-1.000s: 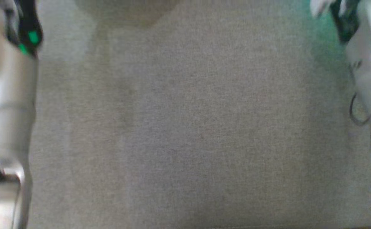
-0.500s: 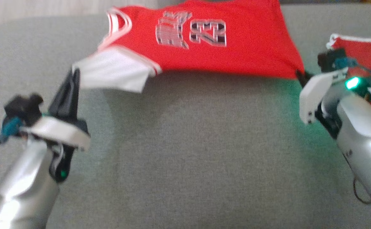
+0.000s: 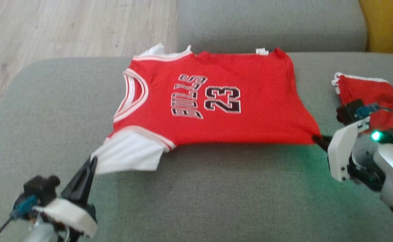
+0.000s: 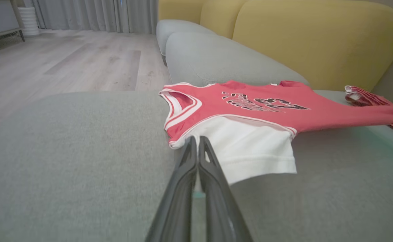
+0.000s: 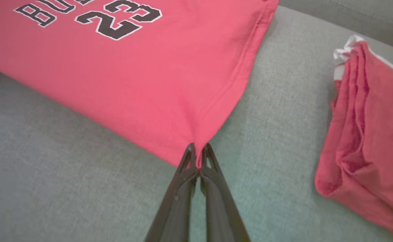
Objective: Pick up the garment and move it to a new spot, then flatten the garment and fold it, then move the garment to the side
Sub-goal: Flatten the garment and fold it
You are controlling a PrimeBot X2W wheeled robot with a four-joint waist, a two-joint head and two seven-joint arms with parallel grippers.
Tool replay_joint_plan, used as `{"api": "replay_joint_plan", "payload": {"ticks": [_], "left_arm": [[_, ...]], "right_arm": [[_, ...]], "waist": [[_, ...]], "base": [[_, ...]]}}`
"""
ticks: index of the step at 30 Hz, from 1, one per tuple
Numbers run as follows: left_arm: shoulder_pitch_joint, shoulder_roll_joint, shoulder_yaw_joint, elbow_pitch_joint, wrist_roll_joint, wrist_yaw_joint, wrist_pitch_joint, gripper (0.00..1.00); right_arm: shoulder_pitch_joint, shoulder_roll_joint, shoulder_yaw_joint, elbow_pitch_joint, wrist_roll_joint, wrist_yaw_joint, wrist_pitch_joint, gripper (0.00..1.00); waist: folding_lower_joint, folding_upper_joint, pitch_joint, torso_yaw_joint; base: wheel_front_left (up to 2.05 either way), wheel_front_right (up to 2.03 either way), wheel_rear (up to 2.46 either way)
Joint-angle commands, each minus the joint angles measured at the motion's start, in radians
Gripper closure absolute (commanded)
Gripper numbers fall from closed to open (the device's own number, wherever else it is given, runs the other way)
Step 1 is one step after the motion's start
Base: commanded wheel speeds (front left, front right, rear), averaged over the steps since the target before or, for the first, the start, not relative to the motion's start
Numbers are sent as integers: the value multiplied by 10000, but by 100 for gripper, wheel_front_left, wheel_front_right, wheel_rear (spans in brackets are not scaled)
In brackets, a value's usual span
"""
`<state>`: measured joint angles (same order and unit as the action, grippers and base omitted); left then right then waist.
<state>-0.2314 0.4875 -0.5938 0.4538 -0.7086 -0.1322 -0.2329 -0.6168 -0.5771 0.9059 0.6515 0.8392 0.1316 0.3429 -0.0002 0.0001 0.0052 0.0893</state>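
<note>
**Red jersey** (image 3: 216, 111) lying print-up on the grey sofa cushion (image 3: 200, 201), its far edge resting and its near edge stretched between the two claws. The left claw (image 3: 93, 161) is pinched shut on the corner of the white sleeve (image 3: 129, 158). The right claw (image 5: 198, 151) is pinched shut on the near hem corner. The long axis runs across the head view, with the neckline toward the robot's left and the hem toward its right, near a folded red cloth (image 3: 371, 94). The step in hand is judged to be flattening. Done well, both claws lower together under even tension and release only once the near edge lies creaseless.
</note>
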Motion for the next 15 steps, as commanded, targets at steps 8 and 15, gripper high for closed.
{"api": "replay_joint_plan", "payload": {"ticks": [8,15], "left_arm": [[1188,1025,135,-1798,-438,156,529,100],[1524,1272,217,-2868,-504,563,737,100]], "right_arm": [[1046,-1514,148,-2169,1571,-9,1270,100],[1554,-2044,-315,-3271,1787,-9,1304,100]], "waist": [[2,-1,-499,-123],[2,-1,-418,-155]], "base": [[0,0,0],[0,0,0]]}}
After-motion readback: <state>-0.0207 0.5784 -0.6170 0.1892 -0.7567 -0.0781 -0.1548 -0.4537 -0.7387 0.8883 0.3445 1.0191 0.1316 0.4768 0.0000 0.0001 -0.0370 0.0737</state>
